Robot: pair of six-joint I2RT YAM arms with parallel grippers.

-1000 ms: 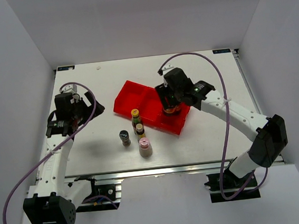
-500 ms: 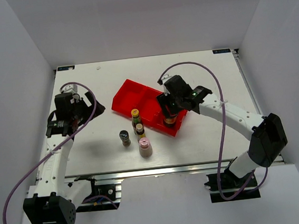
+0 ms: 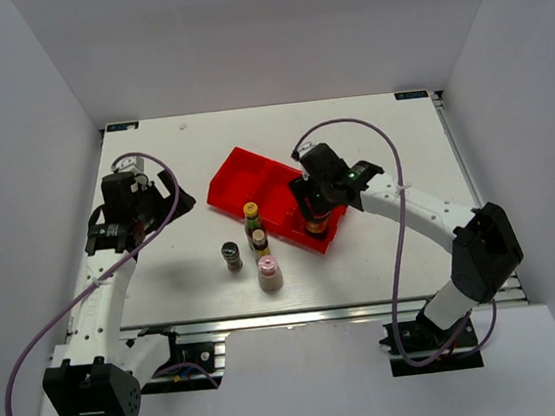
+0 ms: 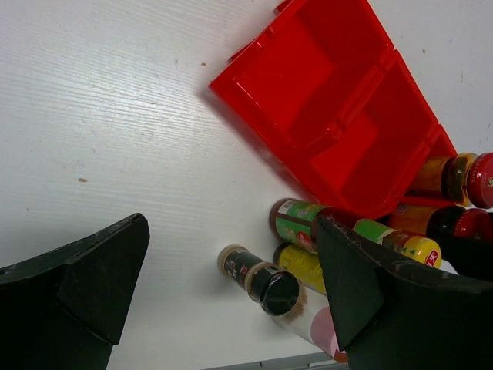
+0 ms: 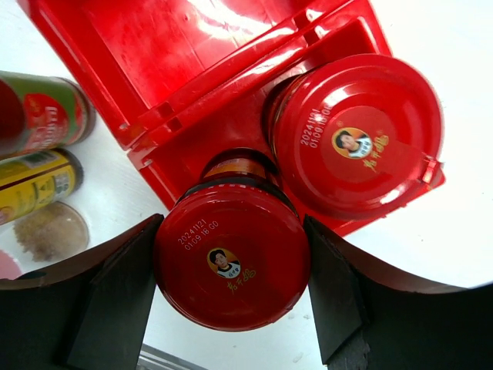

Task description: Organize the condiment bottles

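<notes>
Right gripper (image 5: 229, 293) part-open, clamped on red-lidded jar (image 5: 231, 262) between fingers, beside second jar (image 5: 356, 135) in tray (image 5: 192, 46). Left gripper (image 4: 231, 285) wide open, empty.

Right gripper (image 5: 231, 287) clasps a red-lidded jar (image 5: 231, 266) beside a second jar (image 5: 357, 135).

The tray (image 4: 323, 85) is smooth, glossy red plastic that catches bright highlights. The near jar (image 5: 231, 266) and the far jar (image 5: 358, 131) have shiny, smooth red lids with small printed stickers. The table (image 4: 115, 92) is matt white with a fine grain. The left end effector (image 4: 231, 223) has fingers (image 4: 85, 285) of matt black plastic. The shaker (image 4: 258, 279) has a glossy black cap.
</notes>
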